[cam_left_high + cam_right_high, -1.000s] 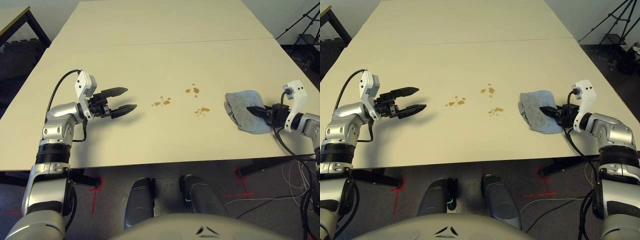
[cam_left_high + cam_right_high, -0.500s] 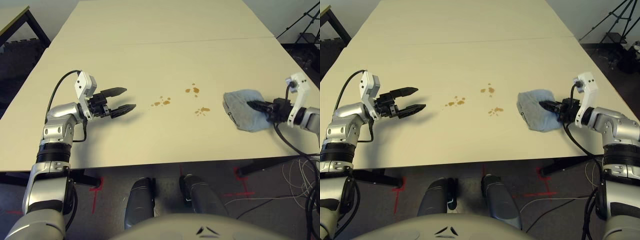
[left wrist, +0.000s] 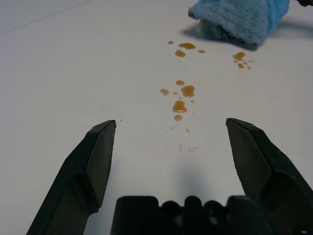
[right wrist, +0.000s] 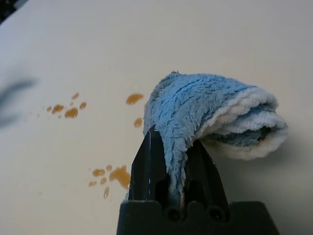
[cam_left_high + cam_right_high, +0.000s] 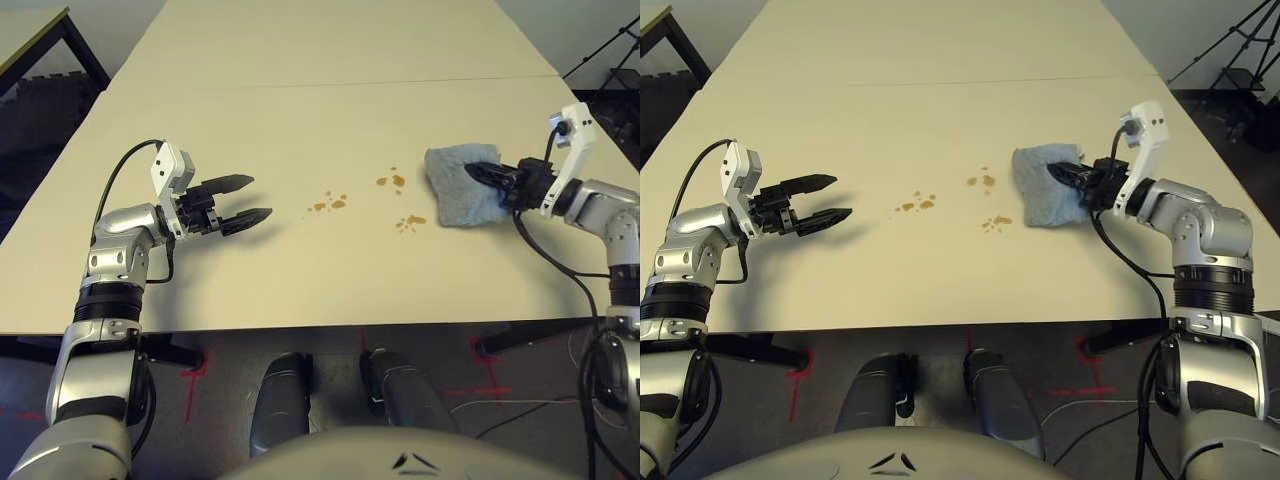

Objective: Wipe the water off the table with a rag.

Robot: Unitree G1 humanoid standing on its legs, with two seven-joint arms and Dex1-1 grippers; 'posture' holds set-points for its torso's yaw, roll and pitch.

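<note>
Clamping a fold of the rag [image 4: 205,117], the right gripper [image 5: 1072,176] is being held low over the table [image 5: 300,60], just beside the nearest cluster of water [image 5: 391,181]. The left gripper [image 5: 250,198] is being held open and empty, well apart. Three droplet clusters are lying unwiped, so wiping is judged not yet begun.

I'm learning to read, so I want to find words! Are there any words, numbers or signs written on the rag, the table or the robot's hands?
None: no words, numbers or signs can be read anywhere.
The rag is plain blue cloth.
The table is bare apart from the water drops.
The left hand and right hand carry no lettering that can be read.
</note>
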